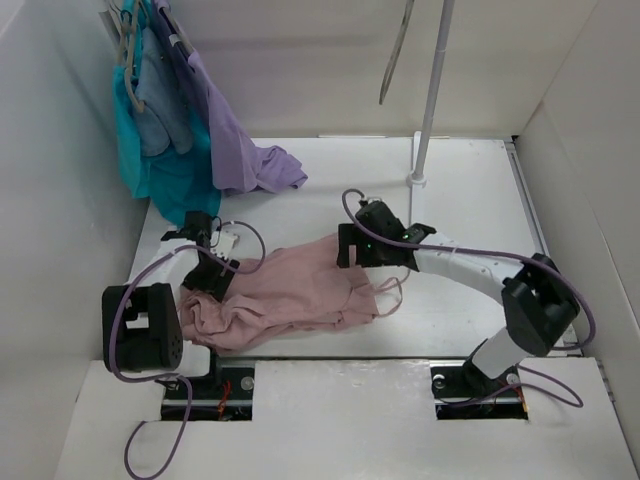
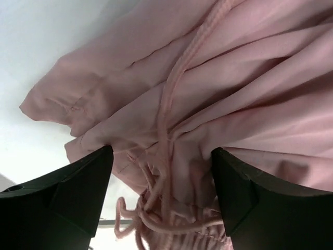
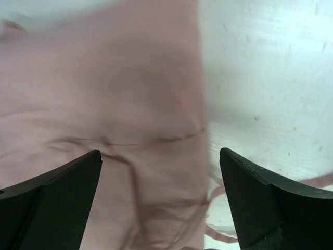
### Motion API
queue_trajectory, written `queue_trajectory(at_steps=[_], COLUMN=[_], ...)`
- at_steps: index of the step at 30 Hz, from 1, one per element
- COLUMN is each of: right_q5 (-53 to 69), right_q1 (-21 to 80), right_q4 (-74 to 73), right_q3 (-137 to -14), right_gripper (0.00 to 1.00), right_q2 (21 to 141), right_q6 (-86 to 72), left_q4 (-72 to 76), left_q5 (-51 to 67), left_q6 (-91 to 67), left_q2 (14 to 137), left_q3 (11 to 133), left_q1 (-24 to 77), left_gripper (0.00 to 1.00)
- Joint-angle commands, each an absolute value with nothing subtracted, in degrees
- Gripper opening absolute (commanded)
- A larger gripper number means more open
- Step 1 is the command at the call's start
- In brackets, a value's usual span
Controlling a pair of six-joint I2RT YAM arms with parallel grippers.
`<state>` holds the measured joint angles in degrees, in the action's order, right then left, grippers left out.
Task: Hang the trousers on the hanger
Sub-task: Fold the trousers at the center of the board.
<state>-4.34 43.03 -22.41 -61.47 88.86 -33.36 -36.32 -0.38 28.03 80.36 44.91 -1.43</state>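
The dusty-pink trousers [image 1: 300, 292] lie crumpled on the white table [image 1: 470, 200], waistband to the left. My left gripper [image 1: 213, 277] is open and hangs just over the gathered waistband and tangled drawstrings [image 2: 156, 208]; the fabric [image 2: 250, 78] sits between its jaws [image 2: 161, 156]. My right gripper [image 1: 350, 248] is open and empty just above the trousers' far right edge [image 3: 104, 94], table showing beside it [image 3: 161, 156]. A thin grey hanger [image 1: 396, 50] hangs edge-on at the top, beside the white pole.
A teal garment [image 1: 165, 170] and a lilac garment [image 1: 240, 150] hang on pale hangers at the back left, the lilac one trailing onto the table. A white pole [image 1: 430, 100] stands at the back centre. White walls close both sides.
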Motion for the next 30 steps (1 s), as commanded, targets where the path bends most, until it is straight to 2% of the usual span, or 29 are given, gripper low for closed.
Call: queue_trajectory(at_steps=[1, 3, 6, 7, 8, 9, 10, 11, 12, 13, 14, 17, 22, 23, 24, 25, 27, 28, 29, 30], right_q5=[-0.6, 5.3, 14.6, 14.6, 15.2, 15.2, 15.8, 15.8, 15.8, 15.8, 15.8, 13.4, 9.8, 9.1, 9.7, 10.5, 13.9, 13.9, 13.9, 13.9], right_q1=[42.8, 40.7, 39.6, 39.6, 38.9, 38.4, 36.5, 35.2, 33.9, 31.0, 29.4, 22.7, 14.2, 13.5, 12.8, 12.8, 12.3, 12.3, 12.3, 11.8], right_q4=[-20.0, -14.7, -7.0, -6.9, -6.9, -6.1, -5.2, -5.2, -4.6, -4.6, -4.6, -4.6, -4.6, -4.6, -6.0, -6.8, -10.9, -12.6, -14.0, -15.1], right_q3=[-58.6, -55.2, -52.4, -52.4, -52.4, -52.4, -51.1, -50.2, -49.2, -48.2, -45.9, -40.9, -36.2, -36.2, -36.2, -37.3, -39.4, -41.6, -42.4, -42.9], right_gripper=[1.0, 1.0, 0.93, 0.82, 0.69, 0.54, 0.2, 0.05, 0.0, 0.0, 0.0, 0.0, 0.0, 0.0, 0.14, 0.29, 0.68, 0.83, 0.87, 0.89], right_q2=[91.7, 93.6, 95.0, 96.1, 96.2, 96.7, 96.7, 95.8, 95.1, 94.1, 91.7, 86.6, 74.1, 73.3, 73.3, 73.8, 75.4, 76.8, 76.8, 76.8], right_q6=[-36.7, -36.7, -36.1, -36.1, -36.1, -36.1, -37.1, -38.5, -39.0, -39.0, -39.0, -39.6, -38.5, -37.5, -36.1, -32.2, -28.6, -27.3, -25.5, -25.0], left_q4=[-34.2, -33.6, -33.6, -33.6, -34.1, -34.1, -34.1, -34.1, -33.3, -33.3, -32.6, -31.2, -27.3, -27.3, -27.3, -27.3, -29.3, -30.3, -32.1, -33.0], left_q5=[-6.2, -5.7, -3.8, -3.8, -3.8, -3.8, -3.8, -3.8, -3.0, -2.2, -1.2, 3.9, 6.1, 6.1, 6.1, 6.1, 7.5, 8.3, 8.3, 9.1], left_q6=[26.7, 26.7, 27.3, 27.3, 27.9, 28.5, 28.5, 28.5, 29.1, 29.8, 29.8, 29.8, 26.3, 26.3, 25.6, 25.6, 25.6, 25.6, 25.6, 25.6], left_q2=[77.5, 75.9, 73.7, 73.7, 73.7, 73.7, 73.7, 74.2, 74.9, 74.9, 75.8, 78.0, 83.2, 84.0, 84.8, 85.6, 87.5, 87.5, 88.2, 88.2], left_q3=[43.7, 42.6, 42.6, 42.6, 42.6, 42.6, 42.6, 42.6, 42.6, 43.7, 44.6, 49.8, 60.1, 61.7, 64.5, 65.6, 68.4, 68.9, 68.9, 68.9], left_q1=[-0.6, -0.6, -0.6, -0.6, -0.6, -0.6, -0.6, -0.6, -0.6, -0.6, -0.1, 2.4, 10.0, 11.6, 12.2, 12.2, 12.7, 12.7, 12.7, 12.2], left_gripper=[0.71, 0.74, 0.77, 0.77, 0.69, 0.58, 0.45, 0.32, 0.19, 0.02, 0.0, 0.0, 0.0, 0.1, 0.22, 0.42, 0.6, 0.65, 0.72, 0.75])
